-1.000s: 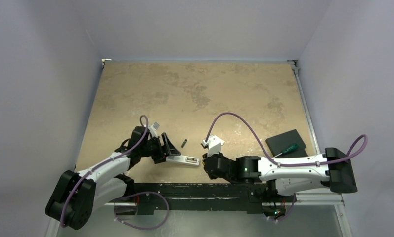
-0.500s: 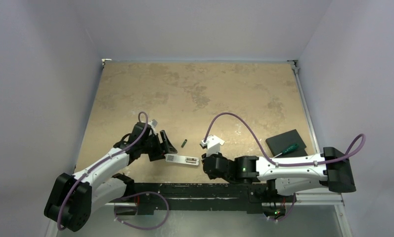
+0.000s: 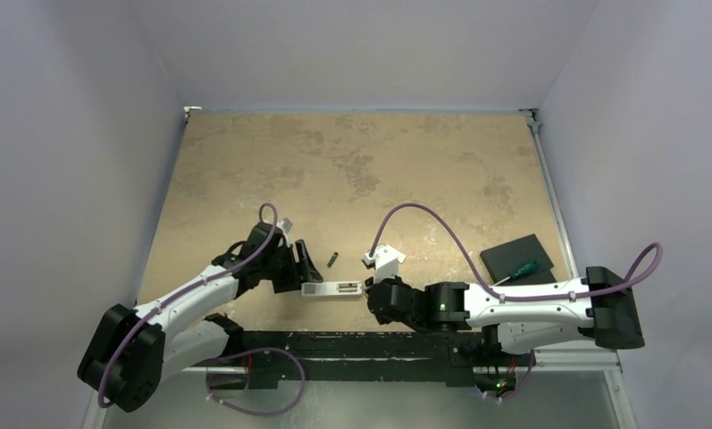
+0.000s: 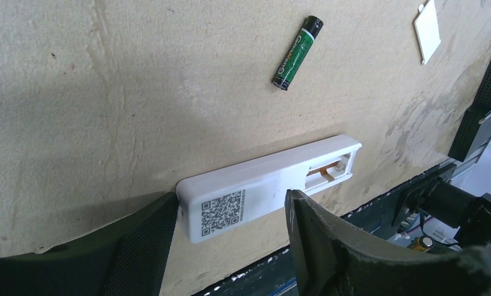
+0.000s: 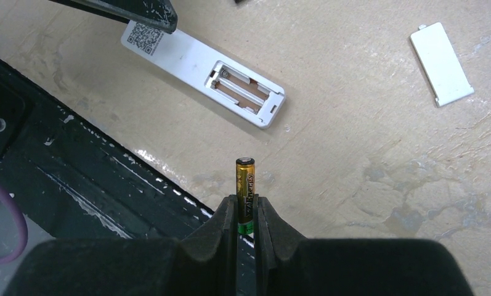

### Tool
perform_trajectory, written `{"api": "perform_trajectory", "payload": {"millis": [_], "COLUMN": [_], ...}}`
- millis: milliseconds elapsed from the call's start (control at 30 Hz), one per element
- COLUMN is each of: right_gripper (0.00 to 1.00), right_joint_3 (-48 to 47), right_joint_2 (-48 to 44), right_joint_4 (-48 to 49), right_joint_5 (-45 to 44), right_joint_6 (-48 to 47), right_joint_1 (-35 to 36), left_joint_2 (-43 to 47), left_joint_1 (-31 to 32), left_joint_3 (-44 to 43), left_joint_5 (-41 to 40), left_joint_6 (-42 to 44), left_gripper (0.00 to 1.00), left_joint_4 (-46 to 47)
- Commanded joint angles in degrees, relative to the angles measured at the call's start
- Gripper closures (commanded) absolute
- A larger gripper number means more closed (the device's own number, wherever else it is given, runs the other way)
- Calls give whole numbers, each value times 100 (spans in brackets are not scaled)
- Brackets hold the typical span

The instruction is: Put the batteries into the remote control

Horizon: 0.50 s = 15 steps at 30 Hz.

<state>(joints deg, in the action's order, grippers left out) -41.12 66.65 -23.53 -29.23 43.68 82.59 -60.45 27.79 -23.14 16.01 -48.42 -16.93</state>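
Tan table. At its 6 o'clock edge the left gripper has its jaws spread, straddling the QR-code end of the white remote without clamping it; the remote lies back-up, battery bay uncovered. Right gripper, at the remote's 3 o'clock, is clamped on a gold battery that pokes past its fingertips. White cover lies loose, and a green-black battery lies apart at the remote's 12 o'clock.

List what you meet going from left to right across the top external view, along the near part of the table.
left gripper → remote control → right gripper, clamping a gold battery → black pad. The dark battery lies straight beyond the remote, so it is left out.
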Motion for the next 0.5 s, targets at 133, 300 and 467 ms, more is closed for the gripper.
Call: {"api": "perform_trajectory", "payload": {"millis": [133,300,467], "right_gripper": [100,100,100], "right_joint_3": [-202,-416,-585], "right_joint_2": [36,190,301], "right_joint_4": [-38,-147,-168], "right_joint_5": [-80,-31,54], "right_joint_6": [-154,-446,-838], "right_joint_1": [25,21,21], "left_joint_2": [-160,-357,-506], "left_joint_1": [187,203,220], "left_joint_3": [-168,-256,-377], "left_joint_5": [-63,-10,28], "left_joint_6": [-63,-46,-21], "left_gripper": [37,38,38], "left_joint_4": [398,543,621]}}
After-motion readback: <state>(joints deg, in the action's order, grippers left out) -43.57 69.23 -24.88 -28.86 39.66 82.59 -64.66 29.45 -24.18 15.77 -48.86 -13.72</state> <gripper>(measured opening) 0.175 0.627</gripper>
